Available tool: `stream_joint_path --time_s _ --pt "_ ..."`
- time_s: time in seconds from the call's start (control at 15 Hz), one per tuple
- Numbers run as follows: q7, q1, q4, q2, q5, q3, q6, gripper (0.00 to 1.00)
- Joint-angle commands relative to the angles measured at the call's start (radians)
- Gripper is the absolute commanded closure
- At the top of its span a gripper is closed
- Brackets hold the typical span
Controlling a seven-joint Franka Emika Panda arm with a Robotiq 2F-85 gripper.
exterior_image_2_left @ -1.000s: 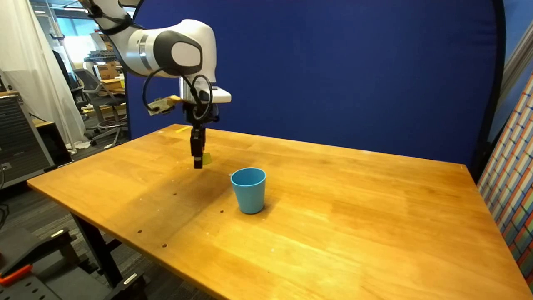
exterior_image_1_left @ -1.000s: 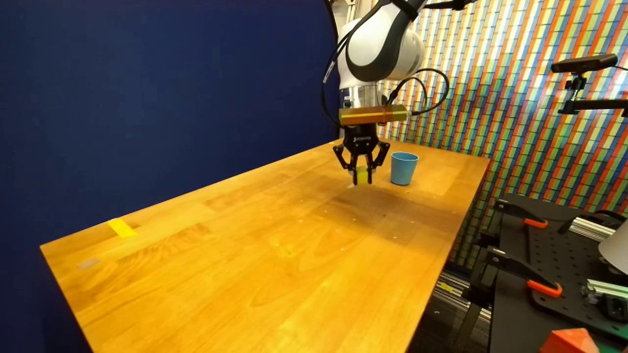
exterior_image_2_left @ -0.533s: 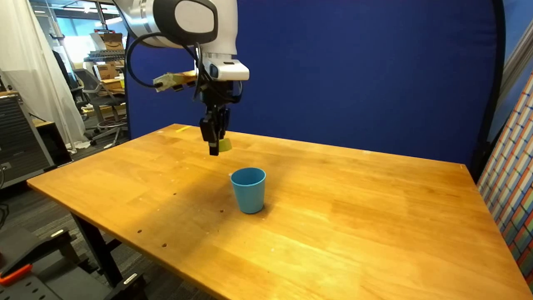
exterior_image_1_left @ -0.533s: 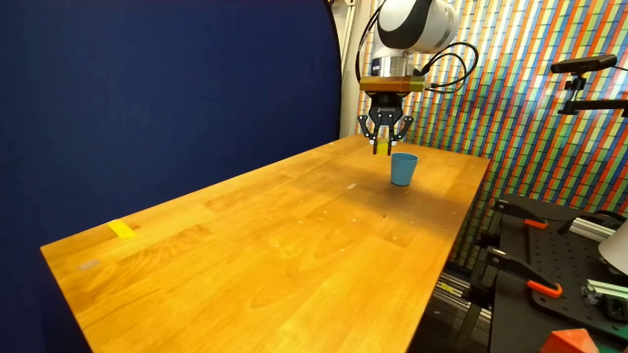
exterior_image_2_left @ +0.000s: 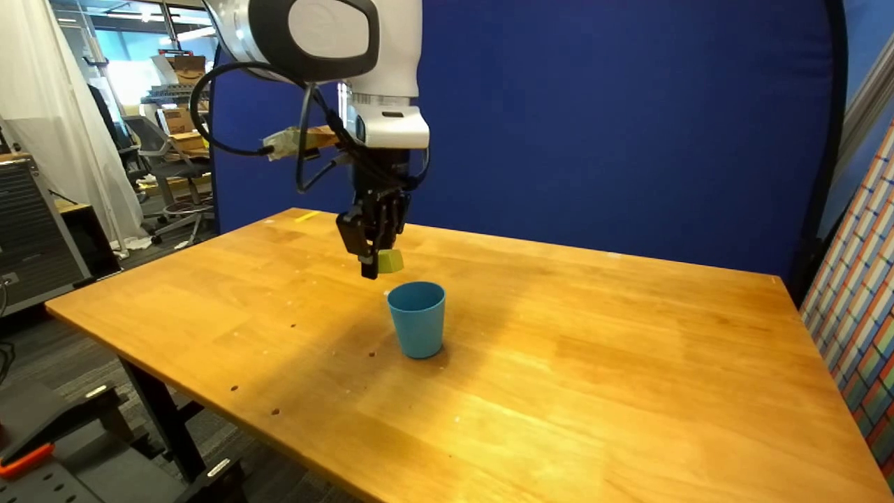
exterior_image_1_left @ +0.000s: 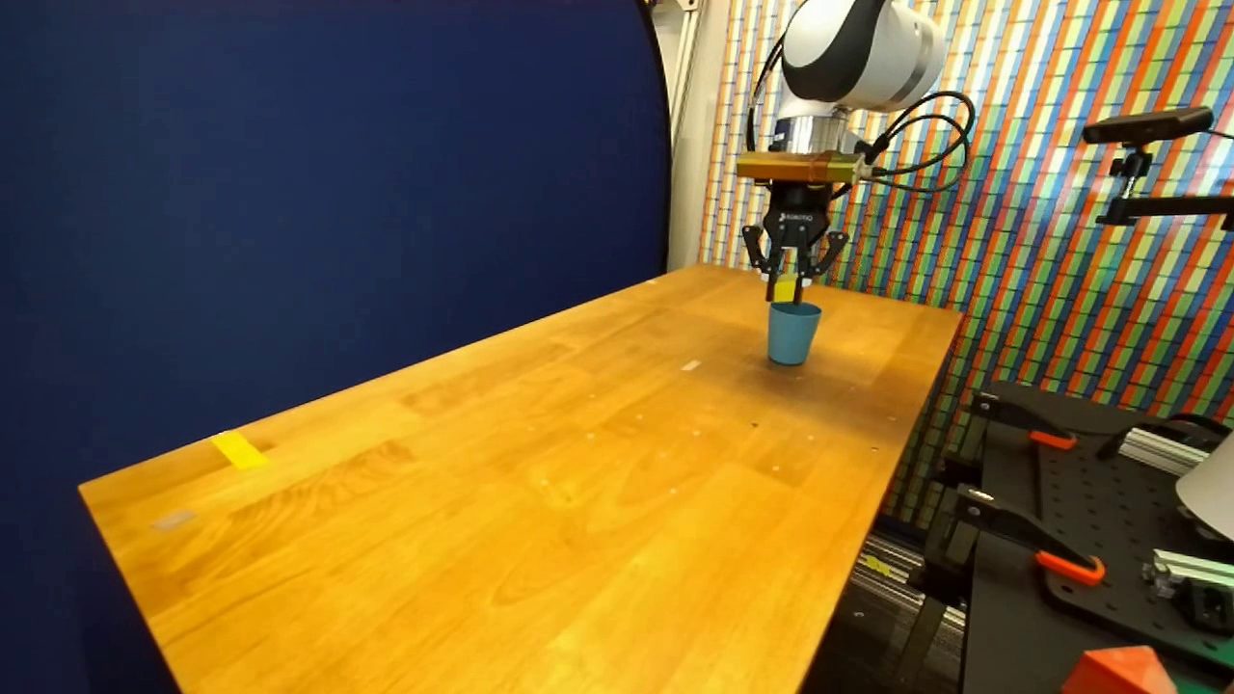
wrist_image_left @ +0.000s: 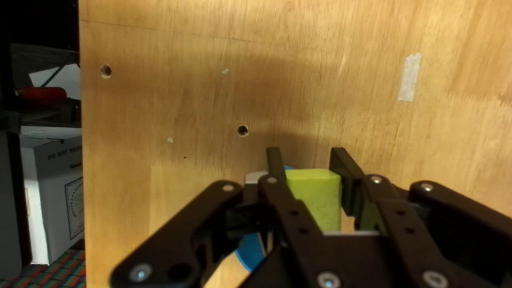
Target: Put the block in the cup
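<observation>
The yellow-green block (wrist_image_left: 317, 196) is held between the two black fingers of my gripper (wrist_image_left: 306, 158) in the wrist view. It also shows between the fingers in both exterior views (exterior_image_1_left: 786, 287) (exterior_image_2_left: 390, 261). The light-blue cup (exterior_image_2_left: 419, 325) stands upright on the table. It also shows in an exterior view (exterior_image_1_left: 792, 337), where the fingertips overlap its rim. In an exterior view my gripper (exterior_image_2_left: 376, 269) is above the cup's rim level and a little to its upper left. In the wrist view the cup (wrist_image_left: 251, 251) is mostly hidden under the gripper. The cup's inside bottom is hidden.
The wooden table (exterior_image_1_left: 501, 501) has small holes and tape marks, with yellow tape (exterior_image_1_left: 239, 449) near a corner. A blue backdrop (exterior_image_1_left: 337, 193) stands along one side. A black side table (exterior_image_1_left: 1022, 578) with orange-tipped clamps stands beside the other edge.
My gripper, holding the block, has risen from near the table and moved over toward the cup. In the last half second it has come slightly closer and lower. The cup has not moved.
</observation>
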State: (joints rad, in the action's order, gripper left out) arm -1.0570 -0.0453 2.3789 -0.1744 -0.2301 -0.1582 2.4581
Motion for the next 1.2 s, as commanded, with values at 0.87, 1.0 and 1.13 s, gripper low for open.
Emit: stream_joint_path --time_s 0.87,1.0,1.13 --pt "0.0 -0.052 0.066 0.057 -0.036 -0.004 0.107 0.09" --pt "0.117 -0.044 0.06 0.074 -0.03 0.026 0.053 0.0" --pt "0.121 -0.011 0.044 0.091 0.016 0.048 -0.032 0.0"
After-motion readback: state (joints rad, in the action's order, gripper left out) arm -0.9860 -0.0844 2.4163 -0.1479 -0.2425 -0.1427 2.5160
